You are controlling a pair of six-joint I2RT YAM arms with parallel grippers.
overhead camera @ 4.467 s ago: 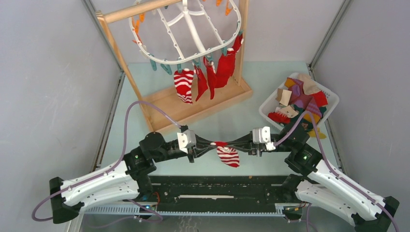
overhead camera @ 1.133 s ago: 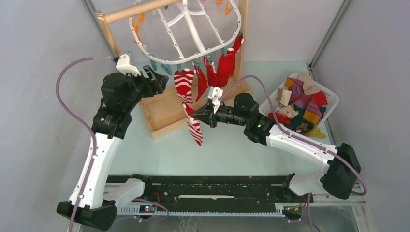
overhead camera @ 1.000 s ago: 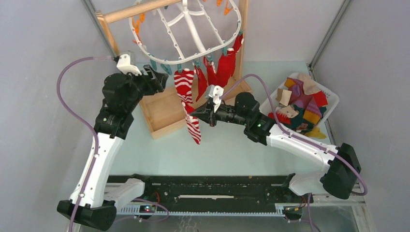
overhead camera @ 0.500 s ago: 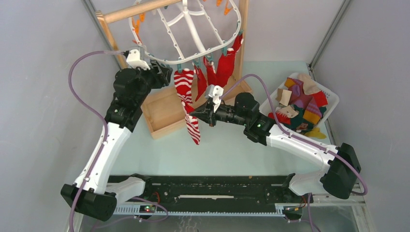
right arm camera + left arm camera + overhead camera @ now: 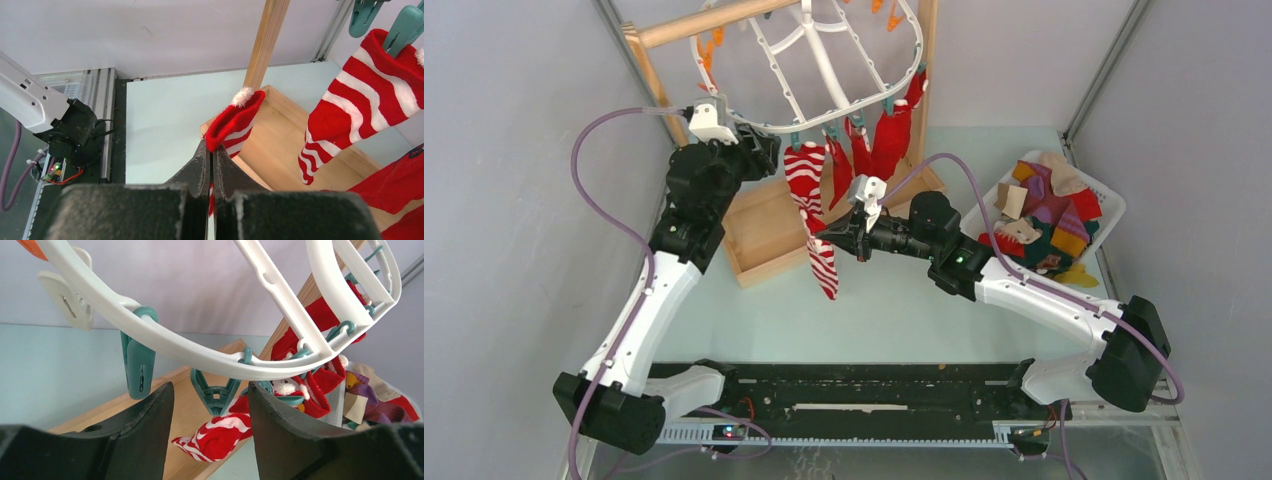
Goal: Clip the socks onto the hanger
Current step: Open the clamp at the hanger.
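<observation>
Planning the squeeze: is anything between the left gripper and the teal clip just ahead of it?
Nothing visible. The left gripper is open and frames the teal clip hanging from the hanger rim, with bare air between. The neighbouring clip hangs off to one side, and the right gripper holds the striped sock lower down.

Hanger [image 5: 822,62] white. Clothespins [image 5: 139,365] teal, few orange. Lower sock [image 5: 824,265] red-and-white striped; hung sock [image 5: 802,168] same stripes; neighbouring socks [image 5: 886,135] plain red. Stand [image 5: 764,225] pale wood. Table [image 5: 884,300] pale aqua.
</observation>
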